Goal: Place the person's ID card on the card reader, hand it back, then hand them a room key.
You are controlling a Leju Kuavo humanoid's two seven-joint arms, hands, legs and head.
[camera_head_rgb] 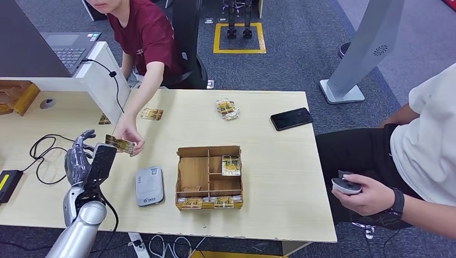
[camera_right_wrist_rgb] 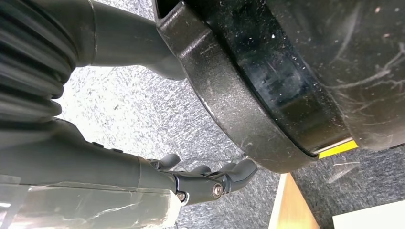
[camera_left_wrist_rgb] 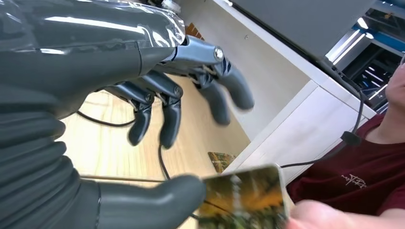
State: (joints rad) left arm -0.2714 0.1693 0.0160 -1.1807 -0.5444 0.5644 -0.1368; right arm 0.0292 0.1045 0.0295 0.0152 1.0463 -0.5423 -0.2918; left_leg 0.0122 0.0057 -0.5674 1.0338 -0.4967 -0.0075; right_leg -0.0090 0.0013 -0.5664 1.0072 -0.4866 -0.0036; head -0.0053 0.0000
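A person in a maroon shirt holds the ID card [camera_head_rgb: 119, 144] out over the table's left part. My left hand [camera_head_rgb: 86, 158] is raised just left of it, fingers spread. In the left wrist view the card [camera_left_wrist_rgb: 243, 198] lies against my thumb [camera_left_wrist_rgb: 157, 205], and the person's fingers [camera_left_wrist_rgb: 325, 217] still pinch its far end. The other fingers [camera_left_wrist_rgb: 167, 109] stand well apart from it. The grey card reader [camera_head_rgb: 149, 185] lies flat on the table near the front edge. Beside it a cardboard tray [camera_head_rgb: 193, 173] holds key cards [camera_head_rgb: 230, 165]. My right hand [camera_right_wrist_rgb: 205, 179] hangs over the carpet, holding nothing.
A black phone [camera_head_rgb: 291, 118] lies at the back right of the table. Loose cards [camera_head_rgb: 151, 114] and a small pile [camera_head_rgb: 227, 108] lie at the back. Black cables [camera_head_rgb: 43, 156] loop beside my left hand. A second person sits at the right with a small device [camera_head_rgb: 347, 186].
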